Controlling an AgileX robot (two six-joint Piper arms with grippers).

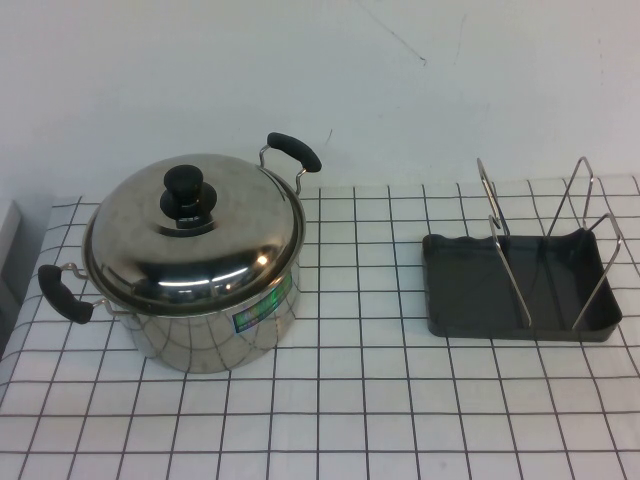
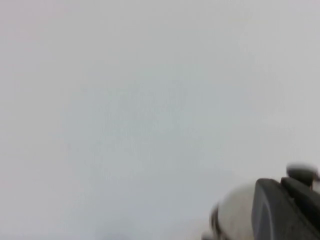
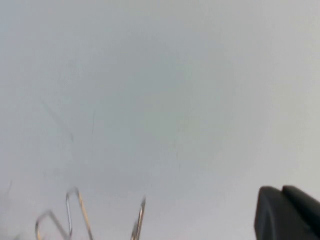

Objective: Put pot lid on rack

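Observation:
The pot lid (image 1: 215,255), mirror-polished steel with a black knob (image 1: 185,190), sits closed on the steel pot (image 1: 215,335) at the table's left. The rack (image 1: 470,295), a dark grey tray with tall silver wire loops (image 1: 500,215), stands at the right and holds nothing. Neither arm shows in the high view. My left gripper (image 2: 287,210) shows only as a dark part in the left wrist view, facing the pale wall. My right gripper (image 3: 287,212) shows the same way in the right wrist view, with the rack's wire tips (image 3: 75,215) to its left.
The pot has two black side handles (image 1: 64,292), one of them at the back right (image 1: 295,150). The table wears a white cloth with a black grid (image 1: 380,400). A pale wall (image 1: 320,70) stands behind. A blurred pale rounded shape (image 2: 232,215) lies beside the left gripper.

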